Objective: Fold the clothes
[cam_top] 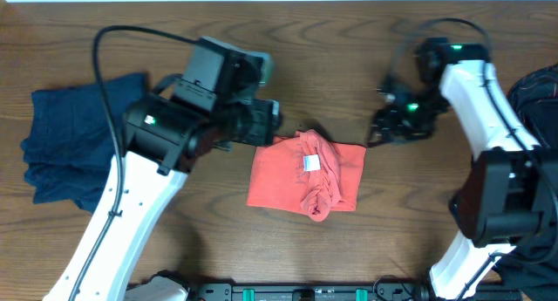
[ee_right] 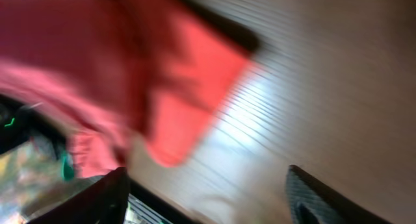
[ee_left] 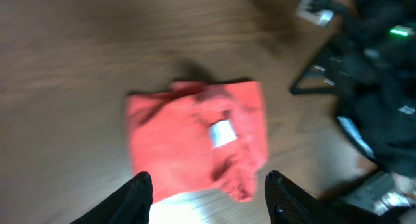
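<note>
Coral-red cloth is lying in the middle of the wooden worktop [cam_top: 392, 222]: the T-shirt [cam_top: 279, 183] is resting there folded into a rough rectangle, flat on its left half and bunching into wrinkles along its right, with a small white tag [cam_top: 309, 163] facing up. The left end effector [ee_left: 209, 197] is hanging over the shirt's far left edge, and its fingers are standing apart with nothing between them. The right end effector [cam_top: 381, 131] is hovering just off the shirt's far right corner, clear of the cloth, and its fingers are spreading wide and gripping nothing; its own camera is giving only a blur of red and wood. A navy garment [cam_top: 74, 148] is sitting in a loose heap well off to the left.
</note>
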Motion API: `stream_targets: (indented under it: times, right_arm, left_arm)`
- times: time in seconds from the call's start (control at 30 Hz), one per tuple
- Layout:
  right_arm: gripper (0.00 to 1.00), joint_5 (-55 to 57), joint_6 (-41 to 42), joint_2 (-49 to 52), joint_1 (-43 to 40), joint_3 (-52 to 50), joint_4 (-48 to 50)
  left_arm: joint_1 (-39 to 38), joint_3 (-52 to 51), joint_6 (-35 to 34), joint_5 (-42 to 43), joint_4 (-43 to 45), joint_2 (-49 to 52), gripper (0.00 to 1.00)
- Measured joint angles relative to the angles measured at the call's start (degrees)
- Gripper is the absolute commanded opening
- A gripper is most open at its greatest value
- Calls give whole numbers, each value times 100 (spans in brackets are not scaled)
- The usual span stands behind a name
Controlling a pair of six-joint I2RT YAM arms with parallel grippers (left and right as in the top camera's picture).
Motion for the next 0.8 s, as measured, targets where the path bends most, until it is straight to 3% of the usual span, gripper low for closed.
stream_targets:
  times: [0.13, 0.33, 0.5, 0.57, 0.6, 0.67, 0.7, 0.8]
  right_arm:
    - [76, -339, -131, 0, 734, 0, 426]
    - [63, -256, 195, 0, 1810, 0, 1021]
    - [66, 214, 848, 0, 2299, 0, 1335]
    - [55, 629, 1156, 0, 2444, 0, 1405]
    - [35, 933, 1357, 0, 2518, -2, 1425]
    - [7, 1362, 1624, 0, 2601, -13, 1451]
    - [1, 1641, 1825, 0, 2636, -31, 1453]
    - [1, 2465, 2470, -4, 2658, -188, 1429]
  left_arm:
    - [396, -439, -79, -125, -20, 256, 58]
    - [824, -1226, -278, -168, 258, 754, 59]
    - [1014, -1714, -424, -129, 686, 1156, 59]
    - [1012, -1801, -448, -72, 754, 1355, 59]
    - [1008, -1827, -466, -22, 758, 1453, 59]
    - [1001, -1836, -490, 39, 761, 1589, 59]
    - [1001, -1836, -507, 57, 763, 1639, 59]
    - [1001, -1836, -511, 136, 763, 1683, 59]
